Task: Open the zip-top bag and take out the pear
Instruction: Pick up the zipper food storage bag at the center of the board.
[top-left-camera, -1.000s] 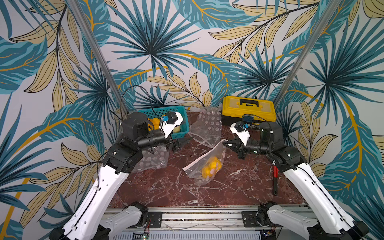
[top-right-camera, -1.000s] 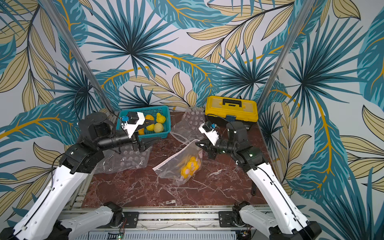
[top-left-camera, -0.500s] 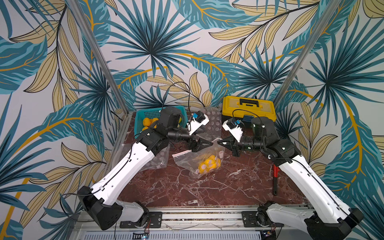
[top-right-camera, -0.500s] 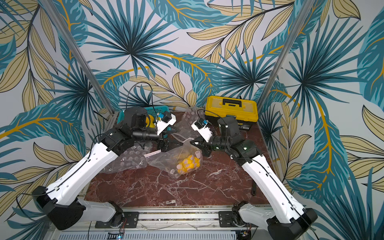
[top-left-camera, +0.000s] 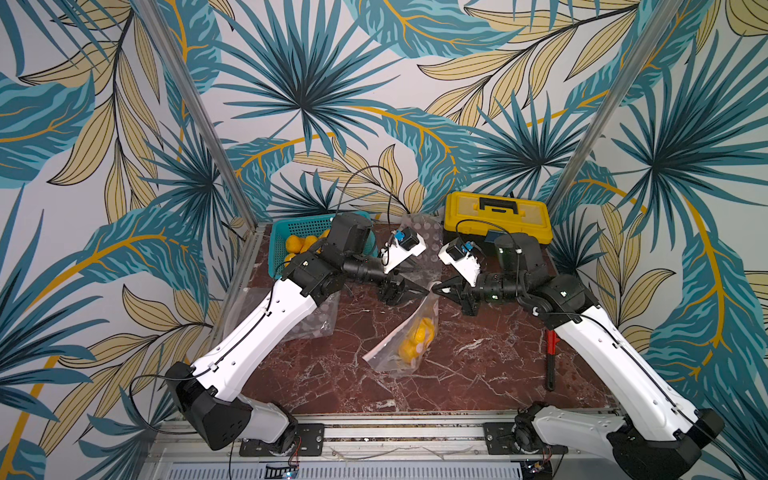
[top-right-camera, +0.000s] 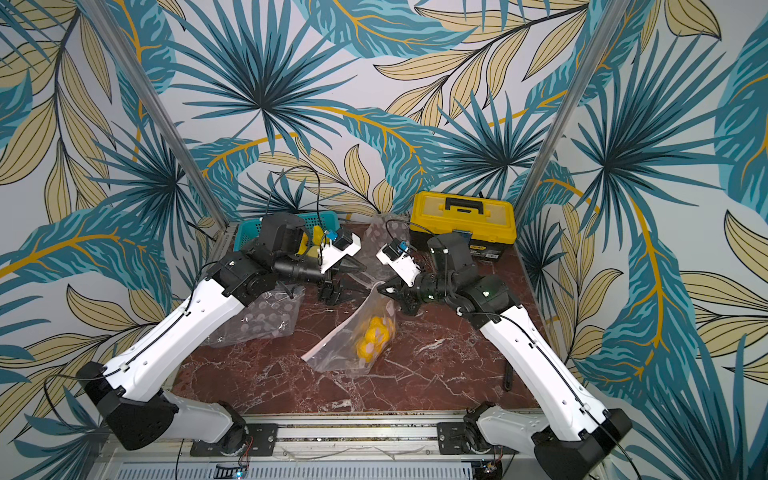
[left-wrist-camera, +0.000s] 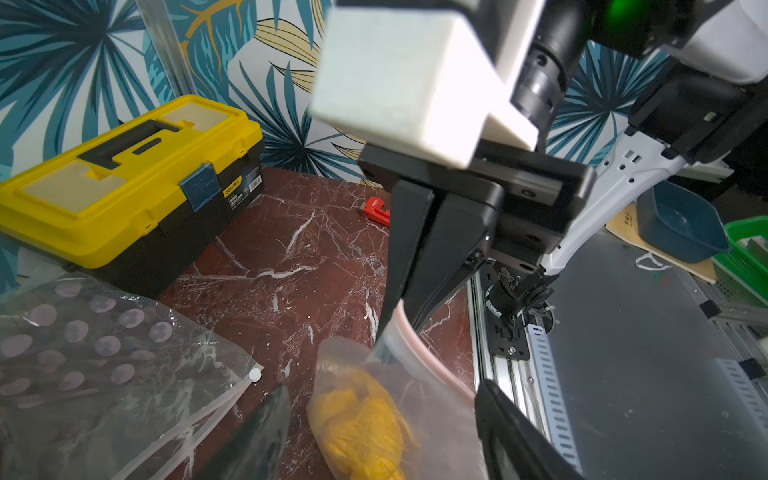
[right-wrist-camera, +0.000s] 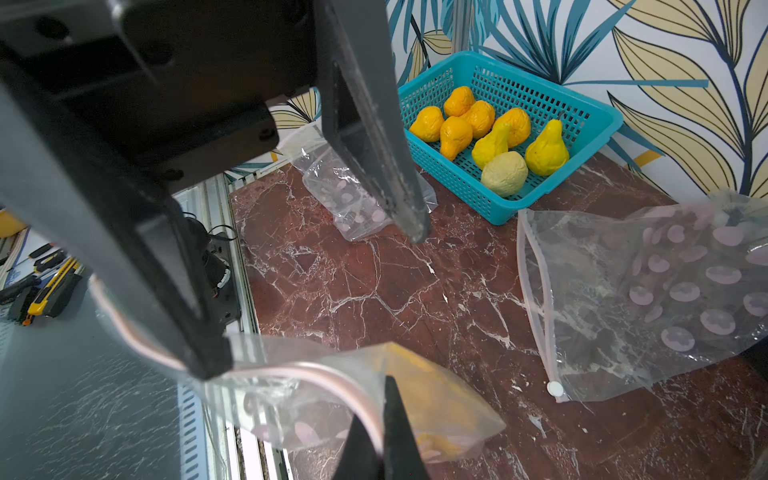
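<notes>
Right pincer (top-left-camera: 436, 287) clamped together on top edge of zip-top bag (top-left-camera: 399, 345); left pincer (top-left-camera: 419, 286) spread apart at same edge. Pear (top-left-camera: 417, 337) inside bag, hanging down to desk (top-left-camera: 478, 374) centre. Far right, yellow toolbox (left-wrist-camera: 124, 183), label unreadable.

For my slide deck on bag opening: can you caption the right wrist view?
Right gripper pinches the zip-top bag at its pink seal, pear inside; the teal basket holds more pears.
</notes>
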